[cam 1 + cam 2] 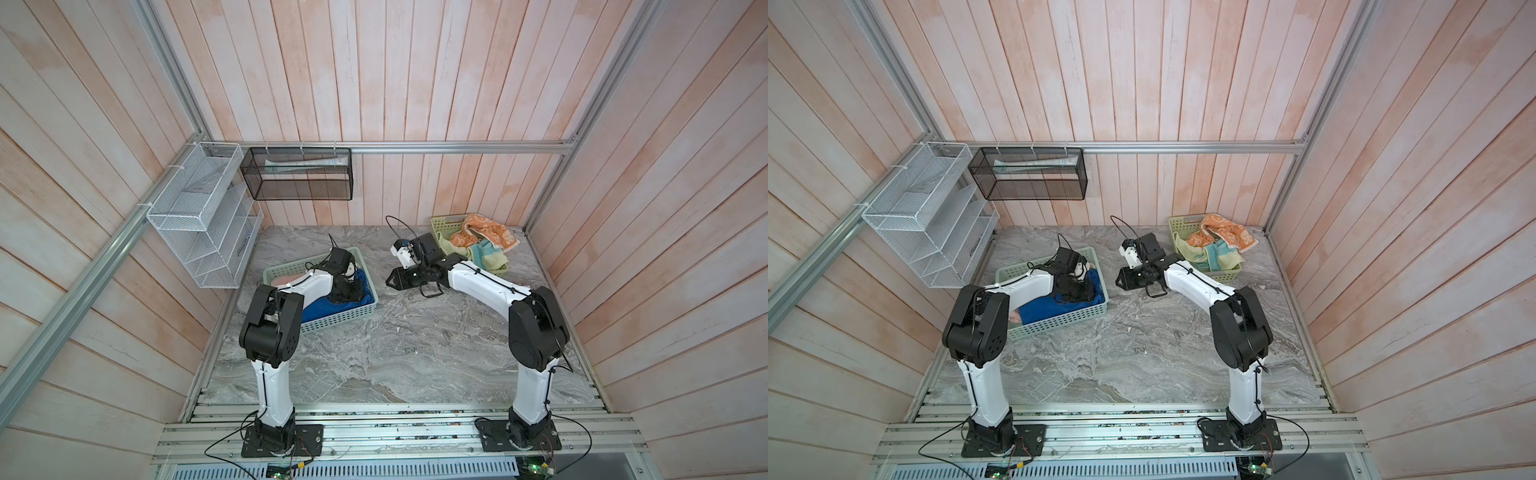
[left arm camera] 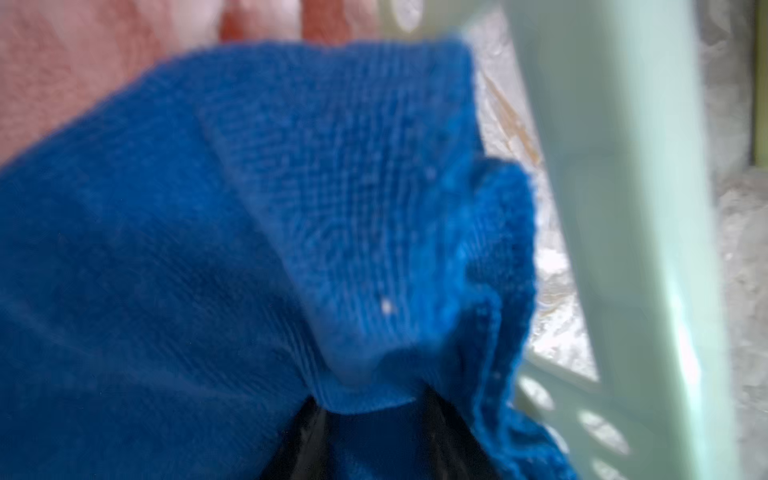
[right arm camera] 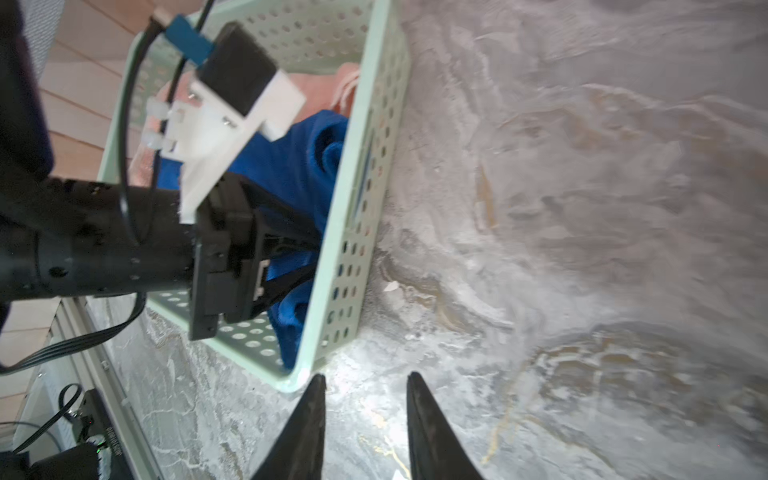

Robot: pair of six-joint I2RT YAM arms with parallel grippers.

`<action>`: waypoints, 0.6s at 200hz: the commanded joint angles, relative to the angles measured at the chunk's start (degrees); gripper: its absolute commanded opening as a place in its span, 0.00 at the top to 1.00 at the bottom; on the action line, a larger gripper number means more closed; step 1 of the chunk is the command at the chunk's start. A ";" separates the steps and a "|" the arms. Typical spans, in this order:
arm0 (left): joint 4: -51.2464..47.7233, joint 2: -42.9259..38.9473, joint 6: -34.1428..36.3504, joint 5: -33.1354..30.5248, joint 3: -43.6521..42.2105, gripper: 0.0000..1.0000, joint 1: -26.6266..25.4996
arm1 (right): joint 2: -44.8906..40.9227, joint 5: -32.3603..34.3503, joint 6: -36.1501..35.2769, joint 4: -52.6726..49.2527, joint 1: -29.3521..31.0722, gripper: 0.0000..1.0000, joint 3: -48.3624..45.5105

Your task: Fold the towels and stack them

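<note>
Lying rumpled, blue towel (image 1: pixel 345 307), in pale-green basket (image 1: pixel 340 321)

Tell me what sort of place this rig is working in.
Probably a mock bathroom or laundry nook built as a test cell: a marble-look counter, wire mesh organizers hung on an aluminium rail, and a plastic basket holding a blue towel.
</note>
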 commanded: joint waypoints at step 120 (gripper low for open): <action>-7.49 -6.63 4.25 -6.85 15.69 0.48 4.04 | 16.64 26.92 -6.45 -18.21 -26.12 0.51 24.58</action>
